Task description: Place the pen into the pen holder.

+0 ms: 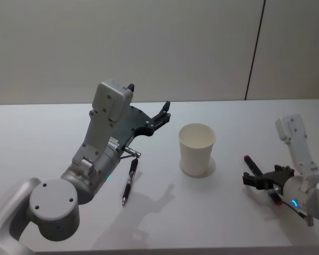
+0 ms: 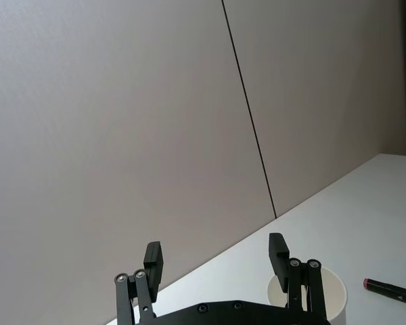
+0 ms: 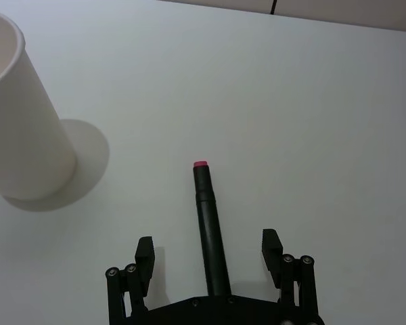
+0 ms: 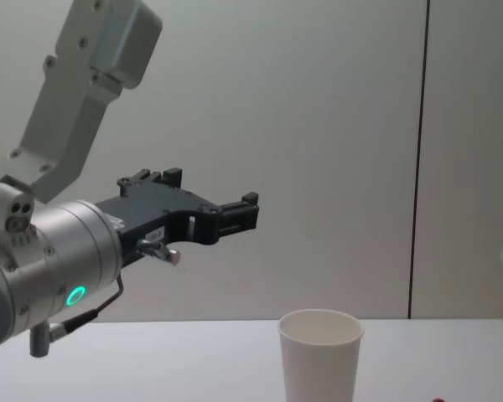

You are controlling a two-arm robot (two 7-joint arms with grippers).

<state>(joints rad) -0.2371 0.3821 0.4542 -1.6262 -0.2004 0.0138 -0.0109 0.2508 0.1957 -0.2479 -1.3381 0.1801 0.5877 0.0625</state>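
Head view: the right hand [image 1: 260, 177] sits low over the white bench [image 1: 228, 223]. Its fingers are spread wide on either side of a red-tipped pen [image 1: 251, 163], which lies flat with neither finger touching it. The pen holder [image 1: 196, 149] stands upright nearby, toward the robot's left. Past it, the left hand [image 1: 160, 116] hangs open and empty in the air. A black pen [image 1: 129, 181] lies on the bench beside that arm.

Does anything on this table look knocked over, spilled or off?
Nothing stands out. The white paper cup stands upright, empty; a black pen lies flat to its left, by the raised left gripper; a red-tipped black pen lies inside the open right gripper.
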